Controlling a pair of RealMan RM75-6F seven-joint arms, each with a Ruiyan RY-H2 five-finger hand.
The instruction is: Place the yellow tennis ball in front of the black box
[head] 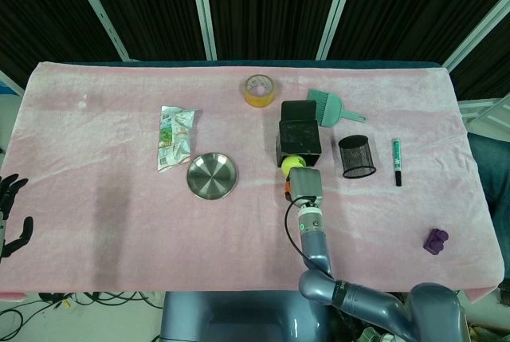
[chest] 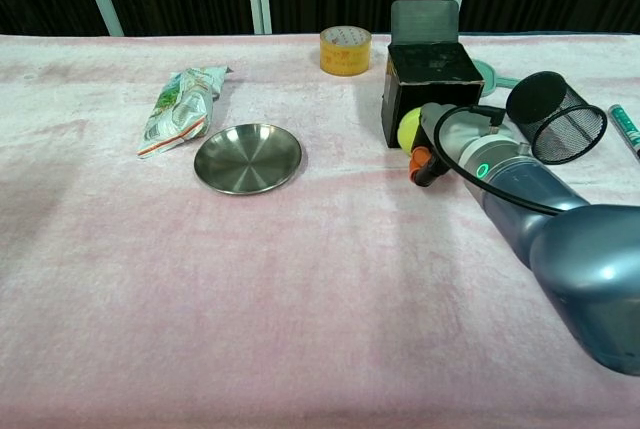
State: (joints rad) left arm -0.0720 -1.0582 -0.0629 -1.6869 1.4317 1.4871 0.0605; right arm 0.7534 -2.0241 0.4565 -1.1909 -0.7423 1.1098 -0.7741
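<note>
The yellow tennis ball (head: 291, 165) (chest: 409, 132) sits right against the front face of the black box (head: 300, 139) (chest: 432, 89), which stands with its lid flipped up. My right hand (head: 304, 184) (chest: 452, 139) grips the ball from the near side, and its grey back hides part of the ball and how the fingers lie. Orange parts of the hand show just below the ball. At the table's left edge, my left hand (head: 8, 216) hangs with fingers spread, holding nothing. It appears only in the head view.
A steel plate (head: 212, 175) (chest: 247, 157) and a snack packet (head: 175, 136) lie left of the box. A tape roll (head: 259, 90) and a teal brush (head: 328, 106) sit behind it. To its right are a mesh cup (head: 356, 156), a marker (head: 397, 161) and a purple object (head: 435, 241).
</note>
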